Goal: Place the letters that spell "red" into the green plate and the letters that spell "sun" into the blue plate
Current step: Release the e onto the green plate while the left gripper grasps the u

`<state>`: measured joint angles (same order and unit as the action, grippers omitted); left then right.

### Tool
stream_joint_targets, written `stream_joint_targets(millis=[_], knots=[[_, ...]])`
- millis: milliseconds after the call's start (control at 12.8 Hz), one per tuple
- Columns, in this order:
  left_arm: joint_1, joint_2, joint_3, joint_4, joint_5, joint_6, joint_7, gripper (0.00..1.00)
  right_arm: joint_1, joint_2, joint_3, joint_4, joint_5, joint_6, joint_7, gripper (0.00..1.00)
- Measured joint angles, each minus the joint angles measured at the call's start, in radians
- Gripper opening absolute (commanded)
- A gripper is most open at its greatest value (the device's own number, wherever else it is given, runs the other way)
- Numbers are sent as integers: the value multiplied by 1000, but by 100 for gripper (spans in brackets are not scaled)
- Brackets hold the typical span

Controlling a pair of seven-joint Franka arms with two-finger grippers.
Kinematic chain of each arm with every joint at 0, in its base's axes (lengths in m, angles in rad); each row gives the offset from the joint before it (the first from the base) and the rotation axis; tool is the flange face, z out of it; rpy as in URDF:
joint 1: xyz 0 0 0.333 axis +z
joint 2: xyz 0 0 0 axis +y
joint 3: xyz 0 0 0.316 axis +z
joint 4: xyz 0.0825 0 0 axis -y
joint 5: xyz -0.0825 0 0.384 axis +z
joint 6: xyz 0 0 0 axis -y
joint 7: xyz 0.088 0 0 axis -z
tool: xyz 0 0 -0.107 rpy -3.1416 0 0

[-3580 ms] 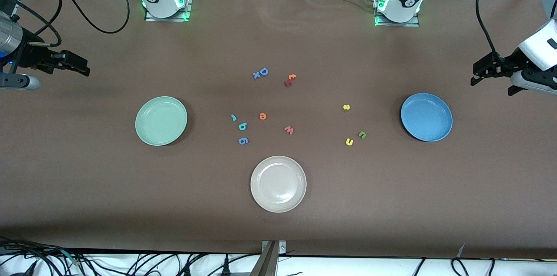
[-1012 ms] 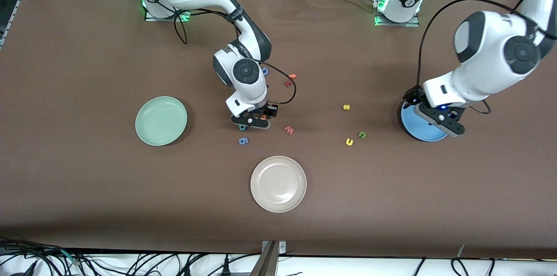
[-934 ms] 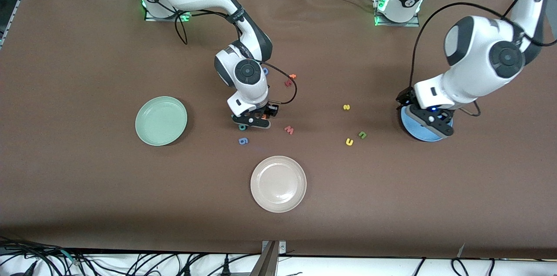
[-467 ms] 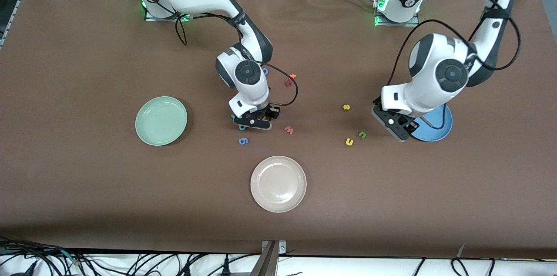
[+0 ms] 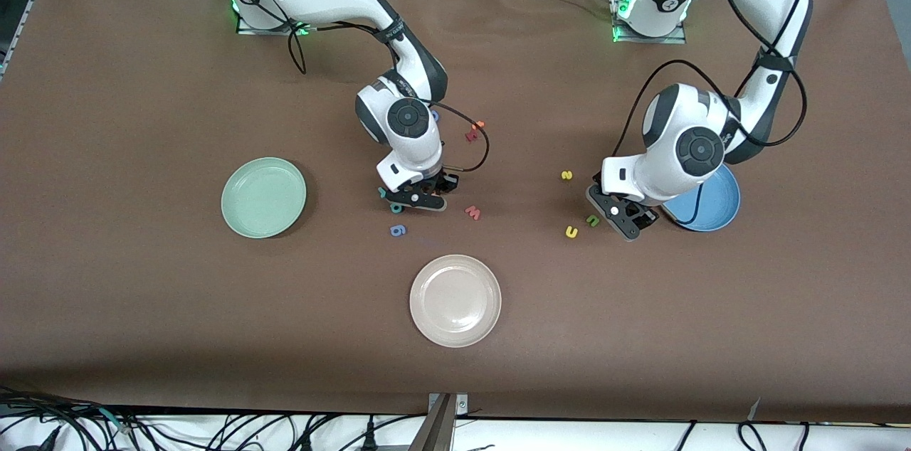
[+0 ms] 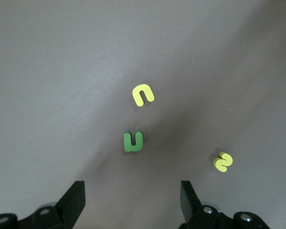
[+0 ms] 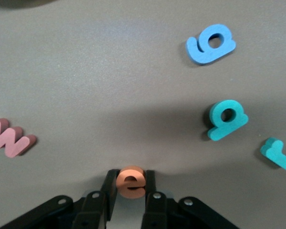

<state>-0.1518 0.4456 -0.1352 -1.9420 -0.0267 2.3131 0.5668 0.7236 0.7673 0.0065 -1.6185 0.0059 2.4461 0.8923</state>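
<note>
Orange "e" (image 7: pixel 131 182) pinched between right gripper (image 7: pixel 130 191) fingers, on the table. Left gripper (image 6: pixel 132 200) wide open, empty, over green "n" (image 6: pixel 133 141).

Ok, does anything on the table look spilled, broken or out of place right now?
Nothing stands out. The foam letters lie loose on the table and all three plates sit flat. The right gripper has its fingers against the orange e; the left gripper is open above the green letter.

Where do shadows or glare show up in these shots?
Front view: soft arm shadows on the table, green glow at both bases. Left wrist view: a dim shadow band around the green letter. Right wrist view: a dark patch above the orange e, letters sharp.
</note>
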Motion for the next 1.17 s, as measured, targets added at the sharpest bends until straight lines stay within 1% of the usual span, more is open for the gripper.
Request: stream_joint_targets(millis=[233,389,545,700,934,1090,1167], knots=[[0,10,0,-1,0,1,-94,85,4,-5,-4,13,0,-32,0,12],[0,10,3,-1,0,2,-101,85,5,-41,-36,30,0,-96,0,12],[0,10,4,-1,0,4,-103,84,5,-102,-95,31,-2,-188,-24,12],[-4,10,4,-1,0,7,-106,83,3,-152,-163,-9,-2,-264,-103,12],[-31,16,4,-2,0,70,-111,83,1,-200,-267,-137,-2,-278,-267,11],[-43,40,5,-4,0,106,-116,76,-1,-225,-342,-200,-2,-286,-408,11],[-44,51,11,-4,0,115,-117,75,-2,-230,-375,-222,-2,-290,-473,12]])
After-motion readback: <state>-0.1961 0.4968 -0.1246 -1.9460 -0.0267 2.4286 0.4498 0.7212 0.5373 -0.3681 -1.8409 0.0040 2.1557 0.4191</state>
